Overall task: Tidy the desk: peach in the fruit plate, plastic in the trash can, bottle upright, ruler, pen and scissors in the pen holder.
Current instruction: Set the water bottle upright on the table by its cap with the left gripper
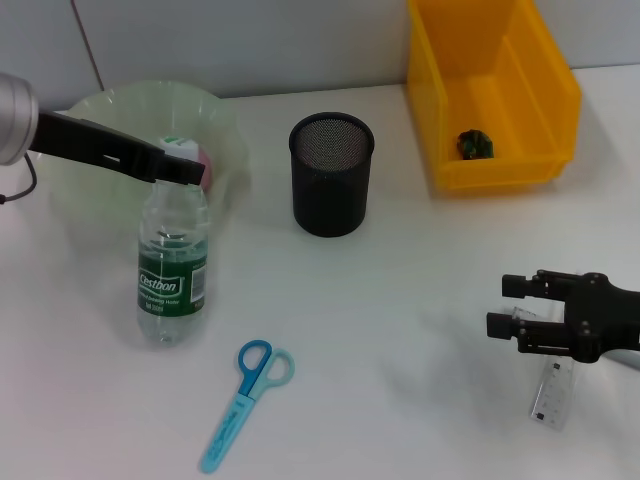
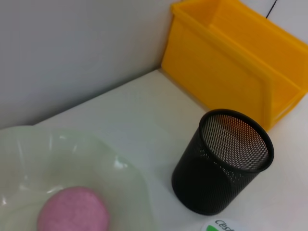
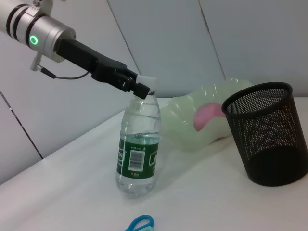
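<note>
A clear bottle with a green label stands upright on the white desk. My left gripper is shut on its white cap, as the right wrist view also shows. Behind it, the pale green fruit plate holds the pink peach. The black mesh pen holder stands at the middle. Blue scissors lie near the front edge. At the front right, my right gripper is open just above the far end of the clear ruler. The pen is out of view.
A yellow bin at the back right holds a crumpled dark green piece of plastic. A grey wall runs behind the desk. Bare desk lies between the pen holder and my right gripper.
</note>
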`<state>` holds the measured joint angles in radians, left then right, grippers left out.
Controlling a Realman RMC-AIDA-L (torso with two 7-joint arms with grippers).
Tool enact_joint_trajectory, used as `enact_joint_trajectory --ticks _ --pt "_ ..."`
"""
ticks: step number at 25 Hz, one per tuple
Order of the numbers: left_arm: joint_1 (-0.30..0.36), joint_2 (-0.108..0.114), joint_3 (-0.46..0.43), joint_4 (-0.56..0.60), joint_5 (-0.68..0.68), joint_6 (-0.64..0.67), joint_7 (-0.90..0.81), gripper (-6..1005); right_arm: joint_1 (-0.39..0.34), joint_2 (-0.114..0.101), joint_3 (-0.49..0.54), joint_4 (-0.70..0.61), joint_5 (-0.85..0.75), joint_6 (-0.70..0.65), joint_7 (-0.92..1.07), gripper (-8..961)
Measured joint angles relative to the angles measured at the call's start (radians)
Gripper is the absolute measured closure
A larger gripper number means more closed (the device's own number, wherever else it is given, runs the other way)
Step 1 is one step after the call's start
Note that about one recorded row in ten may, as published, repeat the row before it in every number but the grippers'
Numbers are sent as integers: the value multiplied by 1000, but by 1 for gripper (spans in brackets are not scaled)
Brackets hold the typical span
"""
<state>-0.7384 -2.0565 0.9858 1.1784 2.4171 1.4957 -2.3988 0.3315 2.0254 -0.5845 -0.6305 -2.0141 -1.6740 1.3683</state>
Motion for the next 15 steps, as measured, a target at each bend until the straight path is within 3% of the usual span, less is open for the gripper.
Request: enact_joint_trajectory --ticks 15 --pt "37 7 -76 9 -58 18 70 537 1 -1 0 0 0 11 0 210"
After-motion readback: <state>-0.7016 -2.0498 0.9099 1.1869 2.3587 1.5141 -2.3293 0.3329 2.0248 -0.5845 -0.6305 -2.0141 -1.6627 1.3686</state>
